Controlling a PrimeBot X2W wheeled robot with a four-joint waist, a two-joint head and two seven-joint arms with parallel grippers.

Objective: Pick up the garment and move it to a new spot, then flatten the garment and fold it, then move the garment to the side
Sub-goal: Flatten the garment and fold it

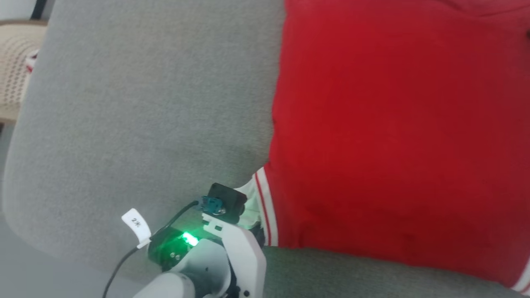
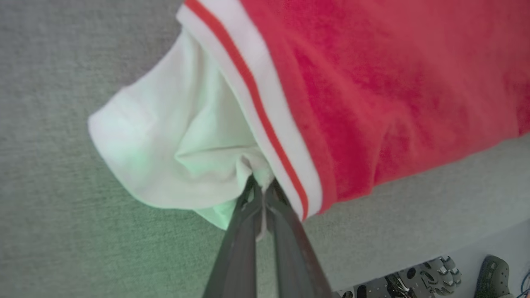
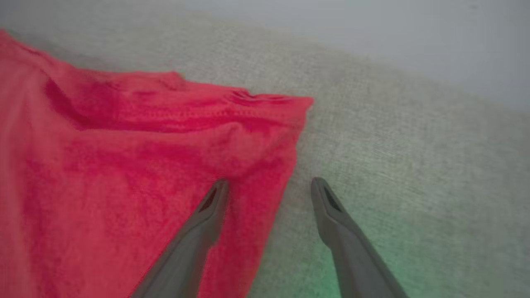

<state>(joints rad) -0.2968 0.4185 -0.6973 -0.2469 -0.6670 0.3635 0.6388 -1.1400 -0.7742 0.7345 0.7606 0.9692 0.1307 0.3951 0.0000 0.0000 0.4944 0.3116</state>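
We have the garment (image 1: pixel 393 136) lying red across the right half of the grey padded surface (image 1: pixel 145 103) in the head view, its near edge close to the front of that surface. Our left gripper (image 2: pixel 261 184) has its jaws clamped tight on a bunched fold of the white sleeve (image 2: pixel 165 145), just beside the white-and-red striped band (image 2: pixel 256 103). On the other side, our right gripper (image 3: pixel 270 182) stands with jaws wide, holding nothing: one finger over the red corner, the other over bare grey fabric. Whether those tips touch, we cannot tell. A beige perforated basket (image 1: pixel 14 70) sits beyond the surface's far left corner.
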